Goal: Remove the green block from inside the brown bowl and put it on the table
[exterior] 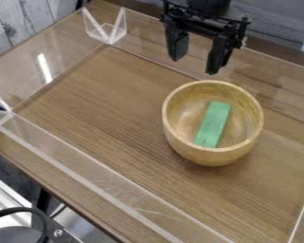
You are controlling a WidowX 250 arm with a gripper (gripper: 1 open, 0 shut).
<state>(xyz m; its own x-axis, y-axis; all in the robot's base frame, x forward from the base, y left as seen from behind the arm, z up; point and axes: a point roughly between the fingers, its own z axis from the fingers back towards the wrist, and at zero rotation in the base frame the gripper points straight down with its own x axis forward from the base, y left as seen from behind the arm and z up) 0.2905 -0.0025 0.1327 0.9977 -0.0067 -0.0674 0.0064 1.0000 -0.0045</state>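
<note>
The brown bowl [213, 121], round and light tan, stands on the table [98, 104] right of centre. Inside it lies the green block [215, 124], a flat bright green bar lying on the bowl's floor, running near to far. My gripper [198, 52] hangs above and behind the bowl, pointing down, with its two black fingers spread apart and nothing between them. It is apart from both the bowl and the block.
Low clear acrylic walls [66, 157] edge the tabletop at the front, left and back. A clear bracket [106, 27] joins the walls at the far corner. Black cables and equipment [34, 228] sit below the front edge.
</note>
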